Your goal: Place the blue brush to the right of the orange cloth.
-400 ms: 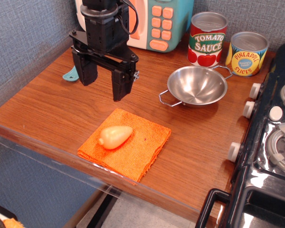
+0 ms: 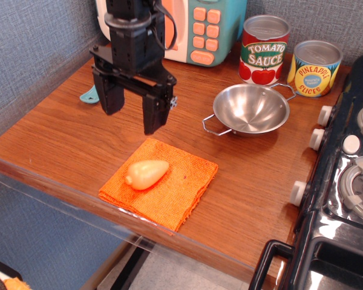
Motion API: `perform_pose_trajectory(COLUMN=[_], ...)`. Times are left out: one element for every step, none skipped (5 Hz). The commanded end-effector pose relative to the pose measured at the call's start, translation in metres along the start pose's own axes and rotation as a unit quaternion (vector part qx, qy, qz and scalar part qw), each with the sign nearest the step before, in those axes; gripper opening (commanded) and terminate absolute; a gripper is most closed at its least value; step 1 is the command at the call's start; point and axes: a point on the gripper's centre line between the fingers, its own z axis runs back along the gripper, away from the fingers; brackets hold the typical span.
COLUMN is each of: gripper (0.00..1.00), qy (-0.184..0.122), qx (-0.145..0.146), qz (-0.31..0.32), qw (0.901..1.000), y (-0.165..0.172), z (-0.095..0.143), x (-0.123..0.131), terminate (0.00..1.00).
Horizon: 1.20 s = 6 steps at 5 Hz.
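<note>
The orange cloth [image 2: 160, 183] lies near the table's front edge, with a pale yellow-orange pear-shaped toy [image 2: 146, 173] on its left part. The blue brush [image 2: 89, 94] shows only as a small teal piece at the far left of the table, mostly hidden behind my gripper. My gripper [image 2: 130, 121] is open and empty, fingers pointing down, hovering above the table just behind the cloth and to the right of the brush.
A steel bowl [image 2: 251, 109] sits right of the gripper. A tomato sauce can [image 2: 264, 49] and a pineapple slices can [image 2: 314, 68] stand at the back. A toy microwave [image 2: 196, 30] is behind the gripper. A toy stove [image 2: 345, 181] fills the right side.
The gripper has shifted slightly and turned a little; it stays open. The cloth, pear toy and brush have not moved.
</note>
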Motion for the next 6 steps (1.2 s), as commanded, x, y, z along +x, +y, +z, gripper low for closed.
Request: perform_pose_trajectory(gripper=[1.00, 1.00, 1.00, 1.00, 1.00, 1.00], qy=[-0.018, -0.009, 0.000, 0.012, 0.023, 0.024], qx=[0.021, 0.035, 0.040, 0.052, 0.063, 0.072], qz=[0.079, 0.125, 0.177, 0.206, 0.220, 0.233], qw=[0.9965, 0.9915, 0.9834, 0.9770, 0.9733, 0.9696], y=[0.065, 0.105, 0.136, 0.156, 0.171, 0.184], z=[0.004, -0.008, -0.023, -0.037, -0.045, -0.051], x=[0.041, 0.063, 0.077, 0.090, 0.098, 0.103], terminate=[0.00, 0.00, 0.00, 0.00, 0.00, 0.00])
